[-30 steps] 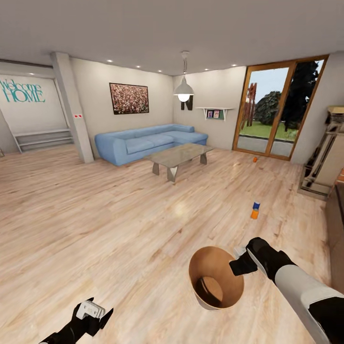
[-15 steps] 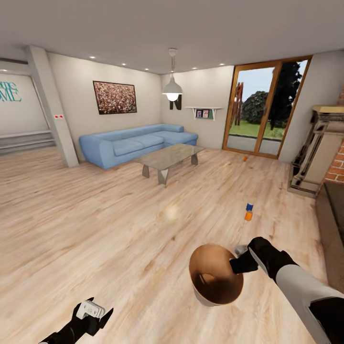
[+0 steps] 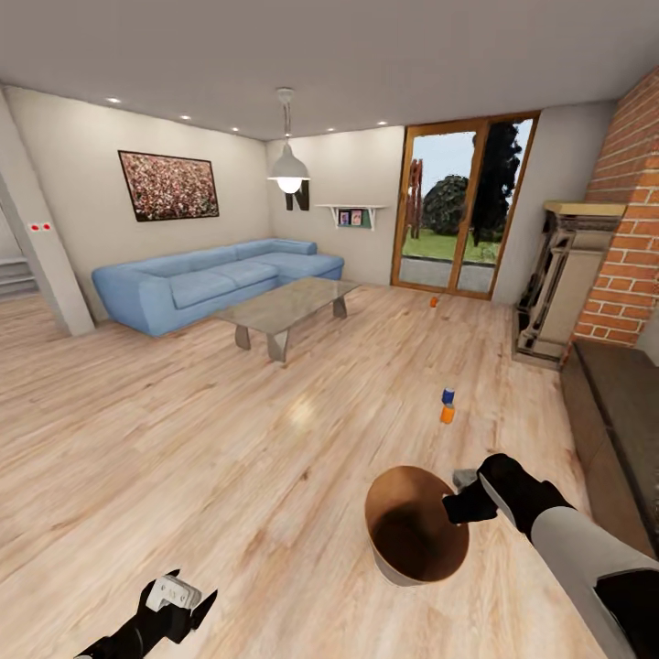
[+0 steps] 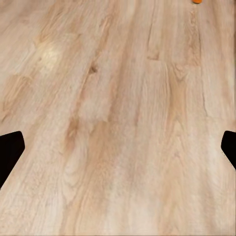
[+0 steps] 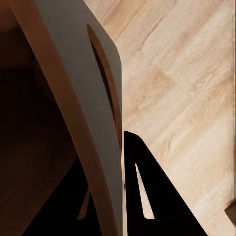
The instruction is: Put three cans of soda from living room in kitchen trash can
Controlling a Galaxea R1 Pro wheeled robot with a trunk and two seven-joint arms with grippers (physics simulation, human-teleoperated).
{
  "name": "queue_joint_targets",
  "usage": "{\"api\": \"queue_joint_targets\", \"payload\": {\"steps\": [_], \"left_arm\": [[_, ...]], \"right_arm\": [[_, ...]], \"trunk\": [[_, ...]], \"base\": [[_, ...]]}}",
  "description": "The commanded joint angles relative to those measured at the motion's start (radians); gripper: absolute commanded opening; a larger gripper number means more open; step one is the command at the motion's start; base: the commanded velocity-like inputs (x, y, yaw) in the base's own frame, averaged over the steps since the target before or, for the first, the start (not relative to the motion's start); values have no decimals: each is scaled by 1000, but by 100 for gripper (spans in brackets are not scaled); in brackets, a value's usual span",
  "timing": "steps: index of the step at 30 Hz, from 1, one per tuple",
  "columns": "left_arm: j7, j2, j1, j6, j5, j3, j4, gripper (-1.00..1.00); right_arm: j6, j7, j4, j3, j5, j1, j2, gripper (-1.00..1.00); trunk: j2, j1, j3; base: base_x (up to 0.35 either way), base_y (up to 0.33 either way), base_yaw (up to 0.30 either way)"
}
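While you look across the living room, your right claw [image 3: 462, 506] is pinched shut on the rim of the tash can [image 3: 414, 535]. One finger is inside the bin and one is outside, as the right wrist view shows. The bin hangs low over the wood floor [image 3: 229, 439], in front of you and a bit to the right. Its brown mouth tips up toward your head camera.

One can of soda [image 3: 448, 405] stands upright on the floor. It is straight ahead of the bin and a little way off. Its long side points up. A second can [image 3: 434, 301] sits far away by the glass doors [image 3: 453, 215]. It is too small to tell how it stands. I can see a third can, a blue one, just behind the first.

Your right arm is the nearer one to the standing can, but it is busy holding the bin. Your left claw [image 3: 178, 599] is low on your left side, well apart from the can. Its fingers are spread wide with nothing in them, over bare floor. I think the left arm must do the picking, so you need to roll closer first.
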Motion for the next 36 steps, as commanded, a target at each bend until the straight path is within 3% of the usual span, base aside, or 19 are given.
{"api": "queue_joint_targets", "payload": {"steps": [1, 16, 24, 36], "left_arm": [[0, 0, 0, 0, 0, 0, 0, 100], [0, 0, 0, 0, 0, 0, 1, 100], [0, 0, 0, -8, 4, -4, 71, 100], [0, 0, 0, -9, 5, -6, 77, 100]], "right_arm": [[4, 6, 0, -4, -19, 0, 0, -100], [4, 4, -2, -5, -19, 0, -2, -100], [4, 4, -1, -5, -18, 0, -3, -100], [4, 4, 4, -6, -18, 0, -4, -100]], "trunk": [[0, 0, 0], [0, 0, 0], [0, 0, 0], [0, 0, 0]], "base": [[328, 1, -249], [328, 0, -249], [328, 0, -251], [328, 0, -251]]}}
